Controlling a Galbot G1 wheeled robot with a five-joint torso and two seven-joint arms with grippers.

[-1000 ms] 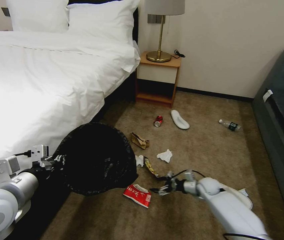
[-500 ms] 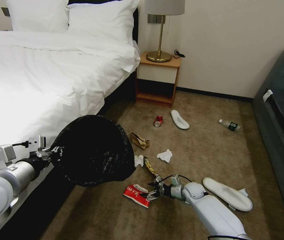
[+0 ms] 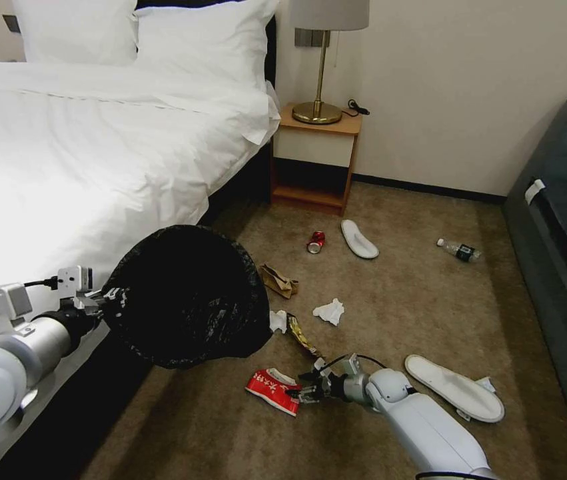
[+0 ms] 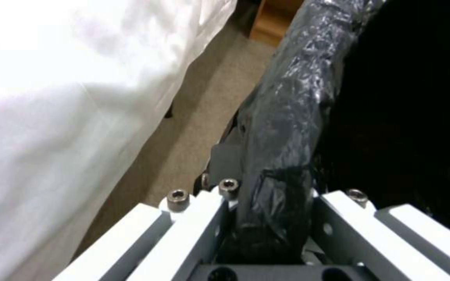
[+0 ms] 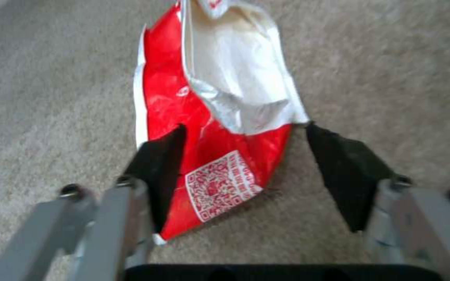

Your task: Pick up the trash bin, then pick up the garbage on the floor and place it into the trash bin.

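Observation:
My left gripper (image 3: pixel 106 300) is shut on the rim of the trash bin (image 3: pixel 190 297), a round bin lined with a glossy black bag (image 4: pixel 293 117), held up beside the bed. On the carpet lies a red-white wrapper (image 3: pixel 273 391). My right gripper (image 3: pixel 303 390) is open at the wrapper's near end; in the right wrist view the wrapper (image 5: pixel 215 128) lies between the black fingertips (image 5: pixel 347 168). Other garbage on the floor: a red can (image 3: pixel 316 241), two white slippers (image 3: pixel 358 239) (image 3: pixel 453 396), white tissues (image 3: pixel 329 311), brown crumpled paper (image 3: pixel 278 280) and a clear bottle (image 3: pixel 458 250).
A white bed (image 3: pixel 83 167) fills the left side. A wooden nightstand (image 3: pixel 315 157) with a brass lamp (image 3: pixel 320 60) stands at the back wall. A dark sofa (image 3: pixel 563 253) runs along the right. A yellowish wrapper strip (image 3: pixel 300 332) lies by the bin.
My right gripper came down and moved left until its open fingers reached the red-white wrapper. The left arm shifted the bin slightly up and left.

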